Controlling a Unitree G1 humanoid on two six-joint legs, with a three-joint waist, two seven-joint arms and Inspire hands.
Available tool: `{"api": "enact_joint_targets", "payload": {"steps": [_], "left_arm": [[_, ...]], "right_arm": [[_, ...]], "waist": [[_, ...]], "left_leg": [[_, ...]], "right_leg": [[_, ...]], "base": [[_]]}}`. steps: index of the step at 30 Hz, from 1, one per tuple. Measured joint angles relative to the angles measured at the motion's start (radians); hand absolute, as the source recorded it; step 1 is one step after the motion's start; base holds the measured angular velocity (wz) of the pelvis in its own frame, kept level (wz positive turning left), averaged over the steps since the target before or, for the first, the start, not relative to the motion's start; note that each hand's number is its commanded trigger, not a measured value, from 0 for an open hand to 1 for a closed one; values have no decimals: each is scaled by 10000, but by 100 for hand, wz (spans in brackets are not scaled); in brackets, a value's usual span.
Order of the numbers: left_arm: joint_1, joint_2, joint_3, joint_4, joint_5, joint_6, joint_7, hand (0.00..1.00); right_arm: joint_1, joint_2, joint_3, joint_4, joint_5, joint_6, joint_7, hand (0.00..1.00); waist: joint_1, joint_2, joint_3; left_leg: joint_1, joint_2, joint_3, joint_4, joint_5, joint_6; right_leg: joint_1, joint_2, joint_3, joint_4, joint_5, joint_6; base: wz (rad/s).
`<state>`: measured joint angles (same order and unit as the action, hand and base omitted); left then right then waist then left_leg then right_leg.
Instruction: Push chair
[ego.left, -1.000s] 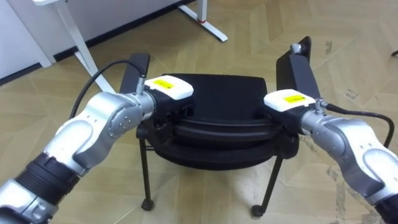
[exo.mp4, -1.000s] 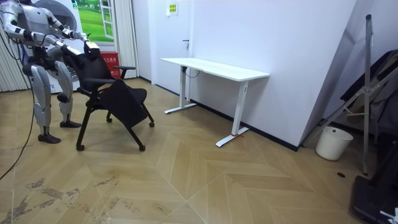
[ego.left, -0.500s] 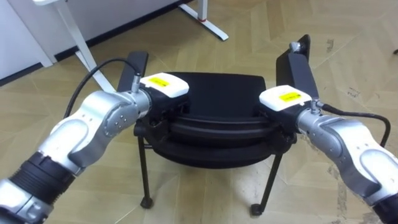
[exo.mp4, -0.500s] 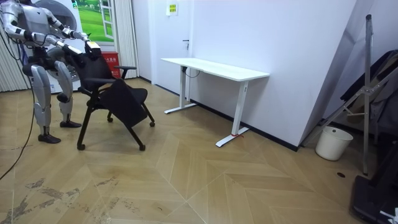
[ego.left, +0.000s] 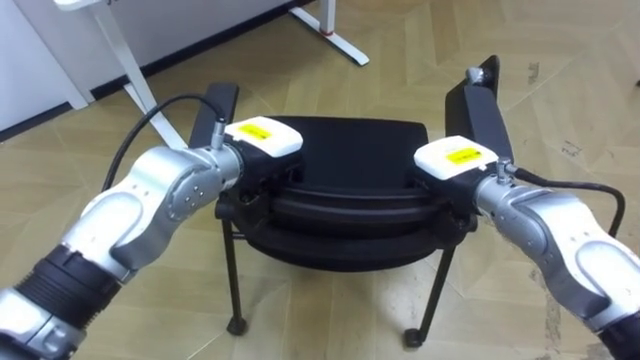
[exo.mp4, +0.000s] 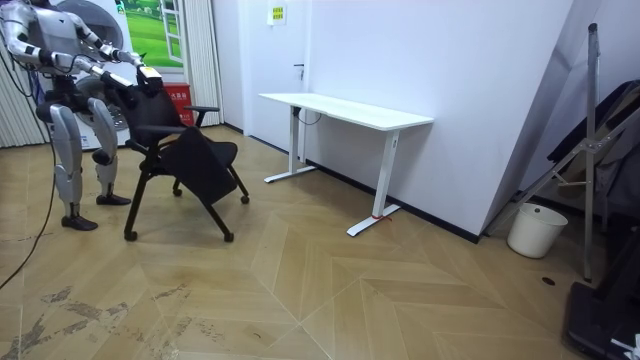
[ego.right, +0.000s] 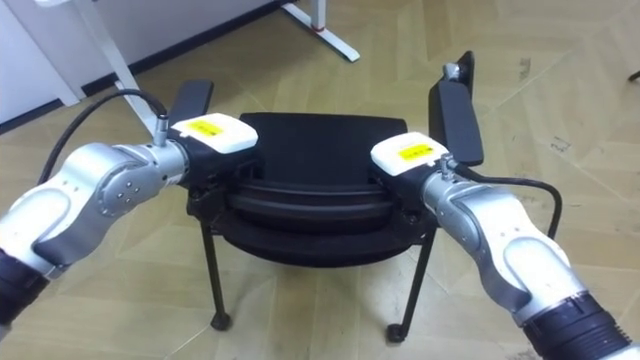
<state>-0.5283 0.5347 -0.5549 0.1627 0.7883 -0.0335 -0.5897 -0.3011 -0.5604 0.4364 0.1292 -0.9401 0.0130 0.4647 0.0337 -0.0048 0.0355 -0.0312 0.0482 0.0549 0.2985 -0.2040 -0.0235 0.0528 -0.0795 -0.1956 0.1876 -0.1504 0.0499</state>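
Two hands, left eye view: both lie on the top of the chair's backrest (ego.left: 345, 218), the part of the chair farthest from the white desk (ego.left: 122, 58).
Left side: the left hand (ego.left: 262, 138) sits on the backrest's left end. Its fingers drop behind the black rim, so I cannot tell whether they grip.
Right side: the right hand (ego.left: 455, 157) sits on the right end. Its fingers are hidden the same way, so their hold is unclear.
Chair (ego.left: 345, 150): black, with its seat and two armrests (ego.left: 480, 110) pointing toward the white desk.
Room view, position: the chair stands on the wood floor (exo.mp4: 330, 290), well apart from the white desk, toward the room view's left.
Room view, robot: upright behind the chair, on the side away from the white desk, arms reaching to the backrest.
Room view, beyond: a white bucket (exo.mp4: 527, 230) stands past the white desk, by the wall.
Right eye view: the same scene, with a hand at each end of the backrest.
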Motion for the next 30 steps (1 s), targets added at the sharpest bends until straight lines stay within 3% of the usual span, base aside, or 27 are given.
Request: {"api": "enact_joint_targets", "payload": {"steps": [3, 5, 6, 8, 10, 12, 13, 14, 15, 16, 17, 18, 19, 20, 23, 25, 26, 27, 29, 30], "left_arm": [[0, -69, 22, 431, -7, -222, 145, 100], [1, -149, 24, 698, -8, -300, 185, 100], [1, -148, 34, 730, -9, -342, 191, 100], [4, -1, 21, 840, -216, -444, 132, 100], [11, 142, 22, 853, -400, -555, 70, 100], [16, 246, 16, 887, -442, -588, 93, 100], [28, 279, 1, 967, -440, -624, 103, 100], [26, 208, -3, 1001, -489, -691, 174, 100], [26, 174, -8, 1005, -520, -722, 212, 100], [26, 152, -5, 975, -539, -816, 260, 100], [25, 219, -5, 894, -667, -866, 252, 100], [24, 270, -4, 866, -789, -873, 252, 100], [29, 310, -15, 858, -889, -906, 189, 100], [28, 342, -12, 769, -897, -912, 70, 100], [19, 444, -10, 735, -884, -836, 155, 100], [15, 406, -11, 735, -885, -826, 237, 100], [15, 391, -9, 731, -895, -836, 252, 100], [15, 390, -9, 732, -894, -832, 280, 100], [17, 368, -83, 754, -893, -806, 331, 100], [16, 364, -108, 756, -892, -806, 337, 100]], "right_arm": [[-30, 179, 49, 267, -23, -89, 0, 100], [-23, 254, 49, 490, 7, -235, 0, 100], [-24, 270, 50, 522, 12, -290, 0, 100], [-25, 304, 126, 546, 43, -437, -38, 100], [-25, 322, 145, 548, 74, -623, -64, 100], [-26, 348, 218, 538, 121, -676, -150, 100], [-13, 257, 319, 522, 264, -663, -207, 100], [-5, 4, 379, 412, 405, -670, -256, 100], [-5, -141, 414, 338, 454, -672, -266, 100], [18, -362, 447, 226, 500, -689, -328, 100], [107, -482, 448, 108, 517, -678, -455, 100], [125, -541, 449, 63, 579, -679, -491, 100], [243, -576, 464, 23, 675, -685, -558, 100], [291, -573, 524, 1, 726, -688, -612, 100], [306, -590, 526, -97, 704, -663, -789, 100], [277, -694, 524, -119, 703, -701, -888, 100], [282, -717, 520, -47, 692, -795, -1000, 100], [283, -713, 526, 11, 681, -833, -1072, 100], [285, -697, 534, 285, 719, -1044, -1264, 100], [290, -697, 534, 343, 733, -1097, -1297, 100]], "waist": [[16, -24, 14], [9, -87, 25], [29, -109, 33], [61, -78, 46], [25, -55, 42], [7, -38, 52], [5, -44, 59], [-97, -56, 57], [-84, -66, 46], [67, -36, 23], [195, 30, -43], [213, 68, -66], [341, -9, -172], [352, -173, -318], [223, -328, -293], [149, -314, -272], [80, -311, -247], [-13, -312, -230], [-264, -240, -151], [-301, -223, -140]], "left_leg": [[-231, 155, -10, 1111, -391, -93], [-626, 365, 71, 2475, -586, -164], [-760, 455, 172, 2883, -586, -165], [-1230, 869, 303, 4371, -578, -166], [-1550, 1196, 290, 5152, -526, -171], [-2117, 1484, 235, 6152, -43, 52], [-2559, 1292, 144, 6351, -209, 138], [-2881, 744, 344, 5840, -491, 240], [-3003, 542, 508, 5456, -482, 258], [-3176, 167, 831, 4403, -373, 199], [-3251, -134, 983, 3181, -45, 284], [-3249, -225, 1015, 2617, 125, 367], [-3169, -303, 1074, 2251, 676, 809], [-3000, -418, 1214, 2103, 791, 948], [-2694, -682, 1489, 2084, 619, 1292], [-2575, -787, 1588, 2203, 366, 1418], [-2450, -821, 1628, 2252, 189, 1451], [-2363, -831, 1626, 2251, 99, 1484], [-1993, -807, 1525, 2288, -214, 1559], [-1902, -805, 1479, 2292, -284, 1559]], "right_leg": [[-19, 7, -120, 781, -619, -106], [-118, 21, -323, 1660, -1280, -261], [-164, 18, -356, 1866, -1439, -308], [-182, 129, -566, 2657, -2055, -585], [-164, 294, -588, 3063, -2393, -813], [7, 562, -482, 3187, -2562, -1067], [103, 608, -440, 3179, -2617, -1201], [94, 607, -311, 3166, -2655, -1264], [45, 600, -233, 3166, -2670, -1282], [-73, 598, -111, 3167, -2671, -1318], [-121, 635, -99, 3161, -2724, -1375], [-138, 690, -94, 3151, -2775, -1370], [-122, 702, 90, 3162, -2921, -1318], [-75, 611, 171, 3127, -3013, -1205], [165, 236, 2, 3209, -3132, -904], [-43, 12, -119, 4084, -3071, -621], [-288, -287, -275, 4946, -2877, -280], [-423, -413, -367, 5446, -2705, -101], [-970, -713, -506, 7097, -1536, -12], [-1092, -756, -511, 7400, -1206, 15]], "base": [[6], [20], [12], [10], [23], [31], [47], [41], [0], [-43], [-45], [-37], [-24], [-22], [-8], [-9], [-9], [0], [8], [0]]}}
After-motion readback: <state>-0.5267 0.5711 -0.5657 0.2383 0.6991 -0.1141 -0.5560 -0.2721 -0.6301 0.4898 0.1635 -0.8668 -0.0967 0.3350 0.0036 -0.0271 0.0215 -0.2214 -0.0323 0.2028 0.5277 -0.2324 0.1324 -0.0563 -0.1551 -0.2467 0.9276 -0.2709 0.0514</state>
